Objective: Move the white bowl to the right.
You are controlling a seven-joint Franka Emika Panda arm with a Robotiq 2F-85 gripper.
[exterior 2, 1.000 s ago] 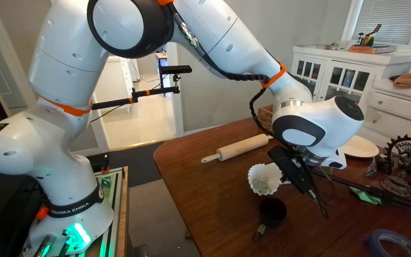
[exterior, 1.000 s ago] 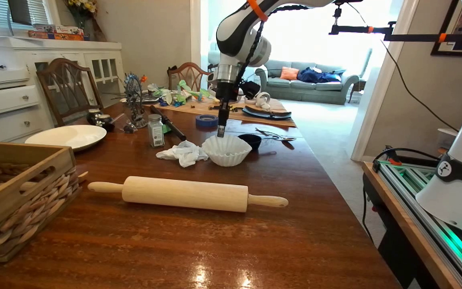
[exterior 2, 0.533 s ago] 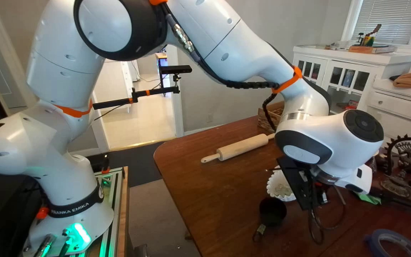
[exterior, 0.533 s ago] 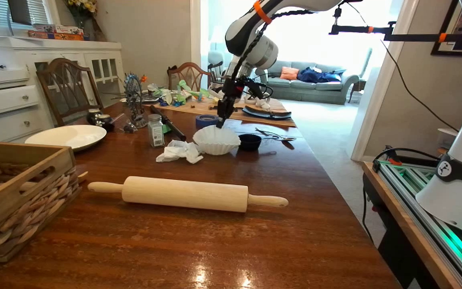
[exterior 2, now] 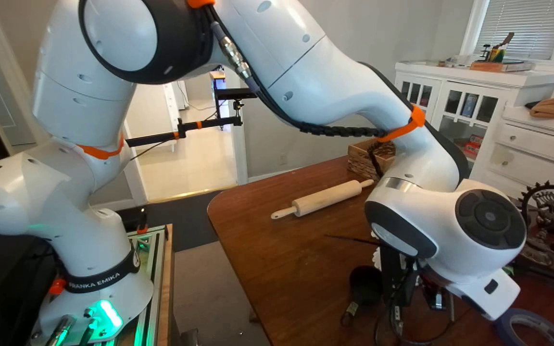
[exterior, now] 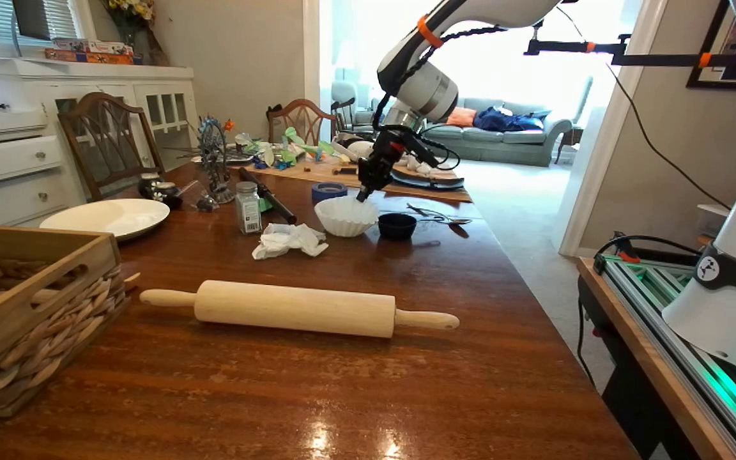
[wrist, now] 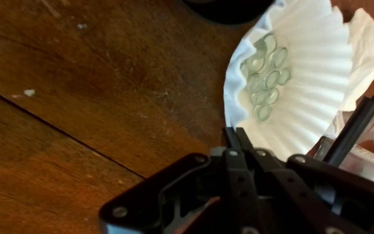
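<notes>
The white bowl (exterior: 342, 220) is fluted, thin-walled and paper-like, with several clear glass beads inside, seen in the wrist view (wrist: 320, 74). Only a sliver of the bowl (exterior 2: 376, 259) shows beside the arm in an exterior view. My gripper (wrist: 235, 129) is shut on the bowl's rim, one fingertip inside and one outside the wall. In an exterior view the gripper (exterior: 361, 195) reaches down at a tilt to the rim's far right side. The bowl stands upright; I cannot tell whether its base touches the table. The fingertips are hidden behind the arm in an exterior view.
A black cup (exterior: 397, 225) stands just right of the bowl, also in the wrist view (wrist: 229, 11). A crumpled white tissue (exterior: 288, 241) touches or nearly touches its left side. A glass jar (exterior: 248, 211), blue tape (exterior: 329, 193) and a rolling pin (exterior: 298, 308) are near.
The gripper and bowl have moved together away from the rolling pin, past the black cup's side, and then slightly toward the cup. The wrist has tilted. The tissue has shifted slightly.
</notes>
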